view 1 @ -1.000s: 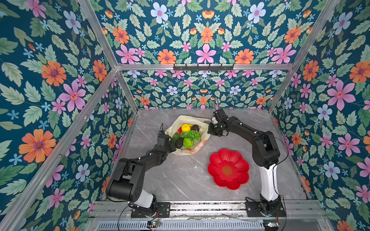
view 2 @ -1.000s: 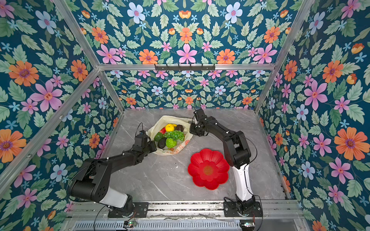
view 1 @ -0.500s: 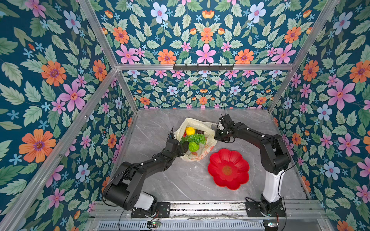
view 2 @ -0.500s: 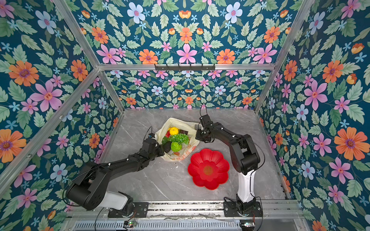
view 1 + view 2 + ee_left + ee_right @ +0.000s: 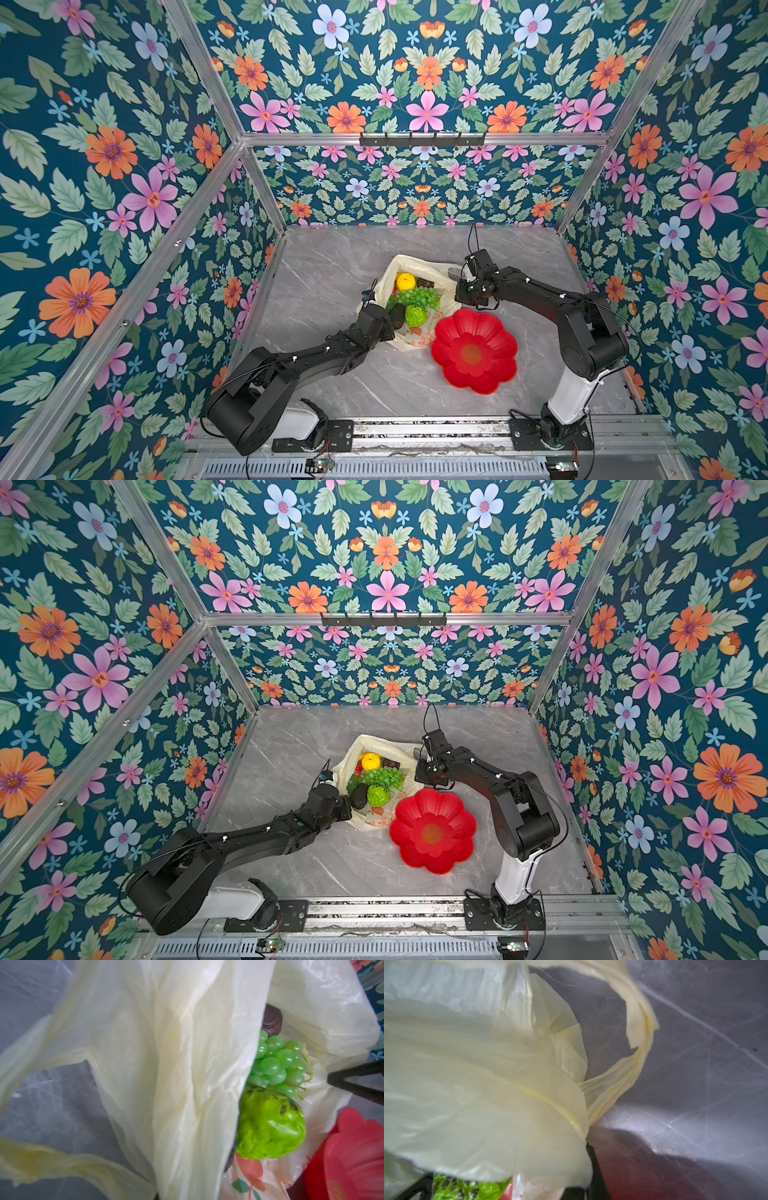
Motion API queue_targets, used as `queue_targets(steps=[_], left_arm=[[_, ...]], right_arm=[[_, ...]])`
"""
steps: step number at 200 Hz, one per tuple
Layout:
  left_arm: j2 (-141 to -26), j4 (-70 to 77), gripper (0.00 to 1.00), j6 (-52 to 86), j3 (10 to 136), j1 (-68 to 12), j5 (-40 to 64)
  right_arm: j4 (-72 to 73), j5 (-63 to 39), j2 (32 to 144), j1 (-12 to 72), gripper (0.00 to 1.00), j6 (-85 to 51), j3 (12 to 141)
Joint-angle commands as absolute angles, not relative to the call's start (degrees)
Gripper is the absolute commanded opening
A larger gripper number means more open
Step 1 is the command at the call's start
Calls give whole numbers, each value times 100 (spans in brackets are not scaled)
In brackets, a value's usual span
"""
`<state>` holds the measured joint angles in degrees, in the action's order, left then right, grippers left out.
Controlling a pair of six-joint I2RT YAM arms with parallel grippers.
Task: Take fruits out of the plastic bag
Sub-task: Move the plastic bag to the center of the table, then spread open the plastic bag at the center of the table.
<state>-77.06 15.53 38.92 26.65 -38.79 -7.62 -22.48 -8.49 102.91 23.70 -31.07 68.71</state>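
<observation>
The plastic bag [image 5: 440, 270] hides the left gripper's fingers and part of the right gripper's in the wrist views. The right gripper [image 5: 459, 276] is closed, pinching the bag rim. For the left gripper [image 5: 390, 322] I cannot tell. Between them the bag holds a lemon [image 5: 405, 281], grape bunch [image 5: 417, 297], bumpy green fruit [image 5: 415, 315] and avocado [image 5: 397, 316].

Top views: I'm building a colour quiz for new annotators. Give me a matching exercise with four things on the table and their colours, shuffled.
Things:
1 grape bunch
2 avocado
3 plastic bag
4 flower-shaped dish

Colours:
a red
b pale yellow
c green
d near-black

Pairs: 1-c; 2-d; 3-b; 4-a
</observation>
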Motion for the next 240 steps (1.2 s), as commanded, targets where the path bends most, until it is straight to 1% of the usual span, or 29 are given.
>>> queue_targets(steps=[1,23,58,92,106,119,143,164,197,204,218,234,240], left_arm=[[-7401,1350,29,3997,2619,-3891,-1171],[-6970,949,44,3770,2658,-3883,-1509],[-6524,323,61,3184,2938,-3865,-1678],[-6581,-175,67,2751,3595,-3867,-1422],[-6753,-296,71,2613,3929,-3864,-1489],[-7115,-727,73,2439,4448,-3836,-1828],[-8132,-1590,78,2035,5474,-3792,-2562],[-8832,-1996,79,1778,6124,-3762,-2749],[-9395,-2131,81,1773,6520,-3688,-2830],[-9443,-2100,79,1798,6547,-3643,-2777],[-9494,-1928,73,1767,6509,-3546,-2473],[-9507,-1775,68,1755,6462,-3457,-2170],[-9502,-1719,65,1767,6444,-3412,-2046]], right_arm=[[-2176,-782,10296,2382,0,-3015,6916],[-2175,-775,10319,2382,0,-2988,6995],[-2172,-806,10369,2378,0,-2980,7097],[-2178,-839,10382,2382,0,-2979,7152],[-2179,-844,10380,2381,0,-2986,7158],[-2190,-842,10372,2378,0,-2980,7168],[-2208,-844,10367,2377,0,-2980,7166],[-2202,-842,10369,2377,0,-2981,7177],[-2190,-861,10371,2377,0,-2994,7197],[-2186,-861,10375,2377,0,-2995,7204],[-2207,-857,10385,2382,0,-2980,7212],[-2224,-853,10405,2382,0,-2971,7229],[-2228,-844,10421,2380,0,-2971,7230]])
